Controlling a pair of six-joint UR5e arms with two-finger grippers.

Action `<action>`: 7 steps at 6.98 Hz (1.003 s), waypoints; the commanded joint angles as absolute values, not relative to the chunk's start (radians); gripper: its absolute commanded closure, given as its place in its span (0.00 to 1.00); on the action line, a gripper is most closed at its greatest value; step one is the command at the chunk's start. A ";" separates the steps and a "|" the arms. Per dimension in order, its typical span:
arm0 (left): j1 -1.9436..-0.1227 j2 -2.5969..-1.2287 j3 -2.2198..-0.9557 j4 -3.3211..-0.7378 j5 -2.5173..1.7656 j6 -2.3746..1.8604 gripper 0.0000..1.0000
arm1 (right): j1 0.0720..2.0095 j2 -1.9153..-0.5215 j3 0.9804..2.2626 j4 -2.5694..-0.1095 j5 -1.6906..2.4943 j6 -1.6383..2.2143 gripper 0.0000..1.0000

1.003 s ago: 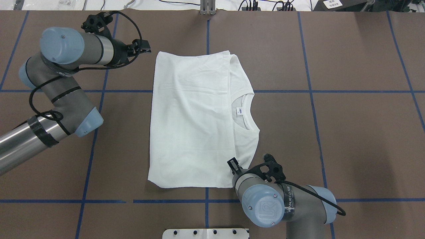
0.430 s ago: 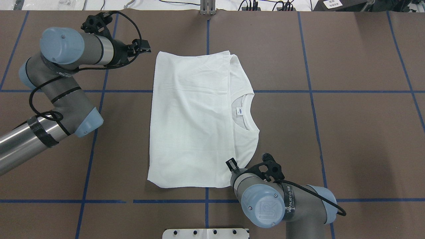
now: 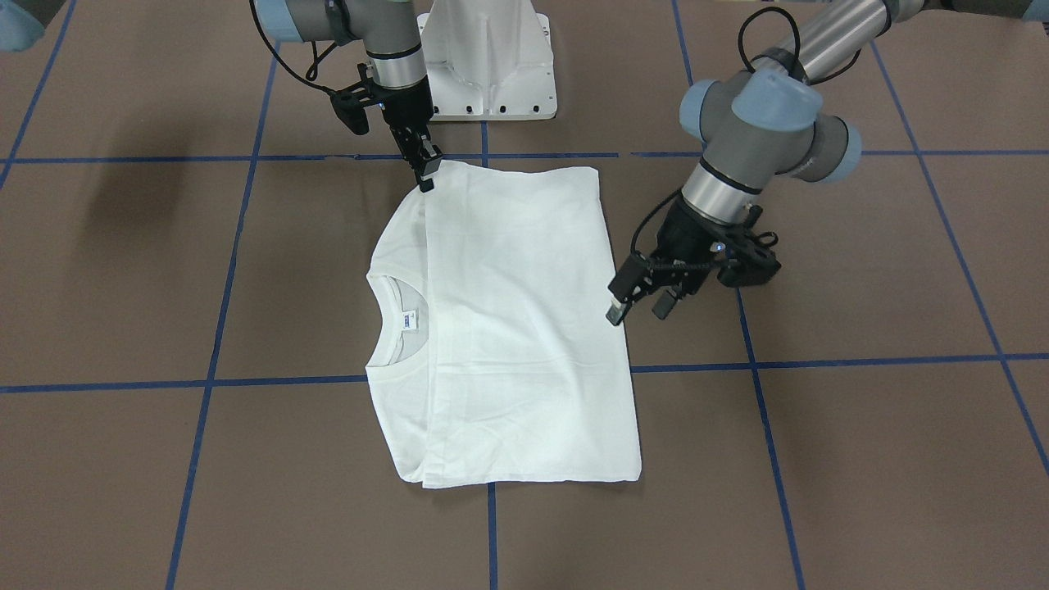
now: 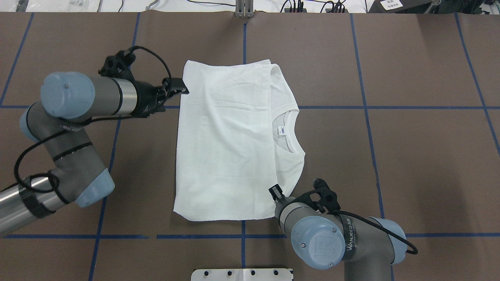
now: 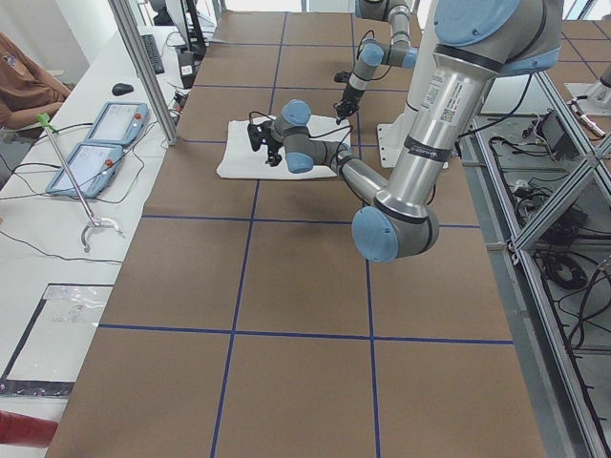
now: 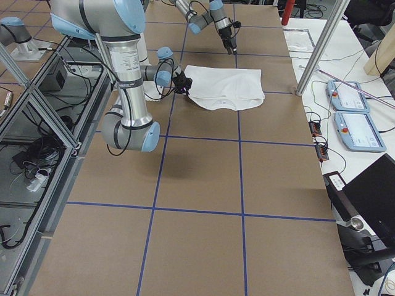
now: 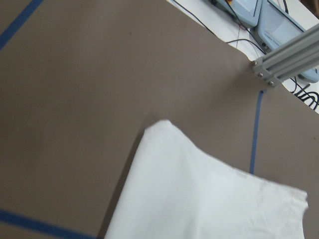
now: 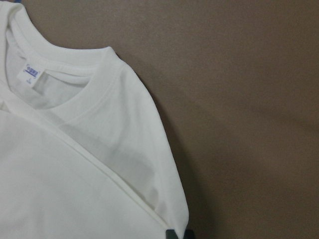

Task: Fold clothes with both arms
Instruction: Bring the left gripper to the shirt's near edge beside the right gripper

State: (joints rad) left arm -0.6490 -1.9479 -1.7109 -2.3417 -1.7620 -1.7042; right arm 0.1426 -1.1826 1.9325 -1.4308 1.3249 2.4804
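The white T-shirt (image 4: 226,140) lies folded flat on the brown table, collar and neck label (image 4: 282,130) showing on its right side. It also shows in the front view (image 3: 516,328) and the right wrist view (image 8: 75,174). My left gripper (image 4: 180,88) is open and empty just off the shirt's left edge, near its far part; the front view (image 3: 638,308) shows its two fingers apart. My right gripper (image 4: 275,192) looks shut, its tip at the shirt's near edge by the shoulder (image 3: 426,174). I cannot tell whether it pinches cloth.
The white pedestal base (image 3: 488,57) stands at the robot's side of the table. Blue tape lines (image 4: 367,107) cross the brown tabletop. An aluminium post (image 4: 244,8) stands at the far edge. Tablets (image 5: 95,138) and cables lie on the side bench.
My left arm has swung toward the robot, moving its gripper from the shirt's far left corner down along the left edge. The right gripper has shifted only slightly. The shirt has not moved.
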 commanded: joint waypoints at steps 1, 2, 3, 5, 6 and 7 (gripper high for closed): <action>-0.484 -1.812 -1.905 -2.318 -1.753 -1.948 0.04 | 0.143 -1.198 1.954 -1.431 1.325 2.480 1.00; -0.424 -1.807 -1.913 -2.316 -1.717 -2.007 0.15 | 0.143 -1.198 1.956 -1.431 1.325 2.480 1.00; -0.405 -1.801 -1.919 -2.316 -1.713 -2.009 0.22 | 0.141 -1.198 1.957 -1.431 1.325 2.482 1.00; -0.274 -1.774 -1.939 -2.179 -1.625 -2.013 0.01 | 0.141 -1.197 1.959 -1.431 1.325 2.480 1.00; -0.217 -1.761 -1.974 -2.107 -1.483 -2.076 0.00 | 0.141 -1.195 1.959 -1.431 1.325 2.480 1.00; -0.212 -1.756 -1.986 -2.097 -1.502 -2.136 0.00 | 0.141 -1.193 1.962 -1.433 1.324 2.480 1.00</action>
